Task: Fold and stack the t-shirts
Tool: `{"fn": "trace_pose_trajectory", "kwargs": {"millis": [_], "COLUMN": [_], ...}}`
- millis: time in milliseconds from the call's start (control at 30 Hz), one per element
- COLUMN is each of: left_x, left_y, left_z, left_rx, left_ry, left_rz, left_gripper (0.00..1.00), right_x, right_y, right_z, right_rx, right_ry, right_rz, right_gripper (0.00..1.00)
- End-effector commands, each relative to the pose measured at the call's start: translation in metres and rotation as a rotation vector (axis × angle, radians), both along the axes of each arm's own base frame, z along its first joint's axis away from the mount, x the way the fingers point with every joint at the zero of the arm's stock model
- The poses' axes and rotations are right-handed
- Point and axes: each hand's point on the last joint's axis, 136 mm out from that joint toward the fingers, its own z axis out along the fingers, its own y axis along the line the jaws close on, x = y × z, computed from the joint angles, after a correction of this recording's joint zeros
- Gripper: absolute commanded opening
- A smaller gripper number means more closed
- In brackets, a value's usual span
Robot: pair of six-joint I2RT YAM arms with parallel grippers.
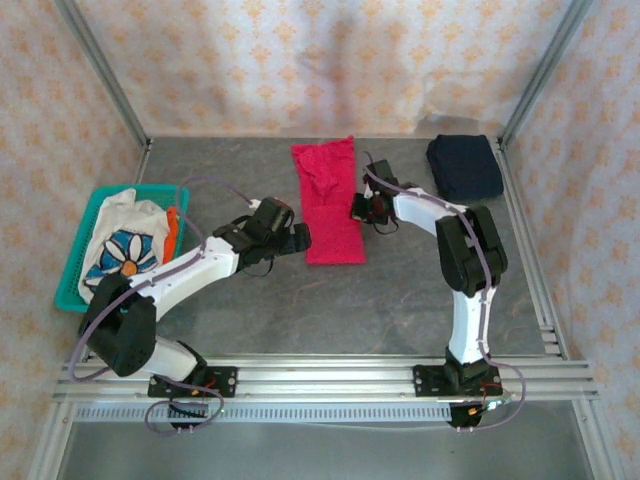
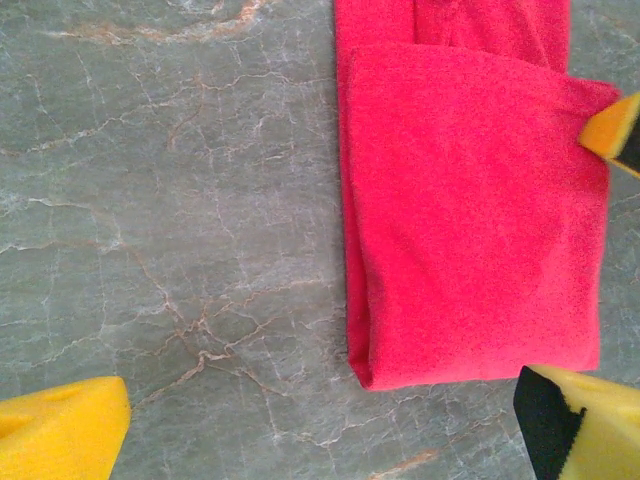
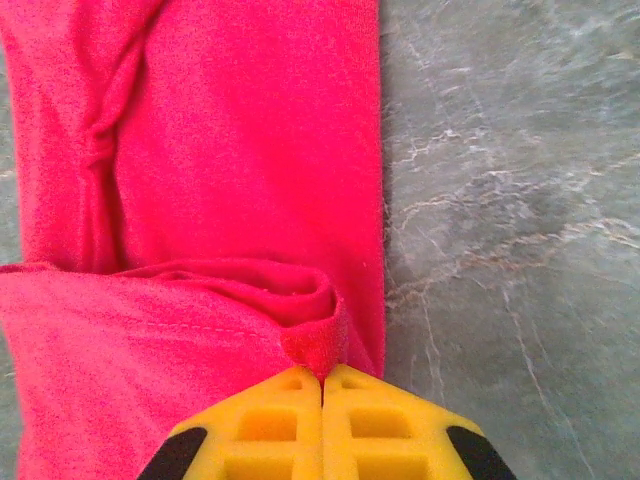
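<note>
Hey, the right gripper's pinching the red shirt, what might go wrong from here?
1. The right gripper is shut on only a small tuck at the red t-shirt's folded edge, so the cloth may slip free when lifted.
2. The left gripper is open by the shirt's near end and holds nothing, so a one-sided pull could skew the strip.
3. A bunched crease sits in the far half and may get folded in.

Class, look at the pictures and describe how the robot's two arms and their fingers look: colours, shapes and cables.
The left arm and right arm have white links and chunky black joints. A pale purple cable loops along each. Black base plates bolt them to a silver rail. The left fingers and right fingers are yellow blocks with black patches; the right ones show a moulded grid.
</note>
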Motion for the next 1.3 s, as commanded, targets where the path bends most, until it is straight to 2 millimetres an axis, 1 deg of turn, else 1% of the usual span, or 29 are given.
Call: {"fn": "trace_pose_trajectory", "kwargs": {"millis": [0, 67, 167, 267, 367, 400, 433, 500, 567, 633, 667, 800, 867, 967, 1033, 1167, 1200, 1267], "left_x": [0.006, 0.007, 0.008, 0.008, 0.008, 0.008, 0.009, 0.011, 0.013, 0.015, 0.016, 0.026, 0.035, 0.049, 0.057, 0.067, 0.068, 0.067], "left_y": [-0.003, -0.006, -0.009, -0.013, -0.014, -0.014, -0.015, -0.019, -0.026, -0.034, -0.039, -0.051, -0.052, -0.048, -0.049, -0.053, -0.054, -0.055], "left_z": [0.000, -0.003, -0.008, -0.010, -0.013, -0.014, -0.016, -0.019, -0.024, -0.029, -0.033, -0.043, -0.044, -0.048, -0.051, -0.059, -0.068, -0.079], "left_rx": [0.019, 0.016, 0.010, -0.001, -0.004, -0.006, -0.010, -0.024, -0.046, -0.067, -0.074, -0.072, -0.047, 0.024, 0.035, 0.035, 0.040, 0.043], "left_ry": [-0.024, -0.017, -0.006, -0.002, 0.004, 0.006, 0.011, 0.020, 0.038, 0.057, 0.067, 0.089, 0.080, 0.079, 0.086, 0.106, 0.126, 0.151], "left_rz": [0.000, -0.005, -0.008, -0.008, -0.003, -0.001, 0.000, 0.002, 0.005, 0.004, 0.005, 0.014, 0.022, 0.031, 0.030, 0.032, 0.034, 0.041], "left_gripper": [1.00, 1.00, 1.00, 1.00, 1.00, 1.00, 1.00, 0.99, 0.94, 0.86, 0.81, 0.58, 0.49, 0.44, 0.41, 0.39, 0.39, 0.39], "right_x": [0.006, 0.004, 0.004, 0.005, 0.008, 0.008, 0.009, 0.009, 0.008, 0.007, 0.005, -0.003, -0.007, -0.012, -0.014, -0.017, -0.017, -0.018], "right_y": [-0.010, -0.012, -0.008, 0.001, 0.006, 0.006, 0.004, 0.001, -0.004, -0.009, -0.013, -0.018, -0.018, -0.020, -0.021, -0.023, -0.023, -0.024], "right_z": [0.024, 0.016, 0.001, -0.007, -0.008, -0.005, -0.003, 0.005, 0.015, 0.025, 0.027, 0.031, 0.031, 0.029, 0.030, 0.031, 0.032, 0.034], "right_rx": [-0.005, -0.018, -0.017, 0.017, 0.034, 0.031, 0.025, 0.016, 0.002, -0.010, -0.017, -0.021, -0.010, -0.004, -0.005, -0.013, -0.013, -0.015], "right_ry": [-0.086, -0.066, -0.030, -0.003, 0.004, -0.001, -0.008, -0.028, -0.053, -0.083, -0.092, -0.098, -0.096, -0.092, -0.090, -0.094, -0.096, -0.099], "right_rz": [-0.063, -0.064, -0.046, -0.020, -0.014, -0.015, -0.018, -0.021, -0.033, -0.048, -0.059, -0.069, -0.069, -0.072, -0.072, -0.072, -0.072, -0.073], "right_gripper": [0.00, 0.00, 0.00, 0.00, 0.01, 0.04, 0.10, 0.26, 0.41, 0.51, 0.52, 0.53, 0.53, 0.53, 0.54, 0.54, 0.54, 0.54]}}
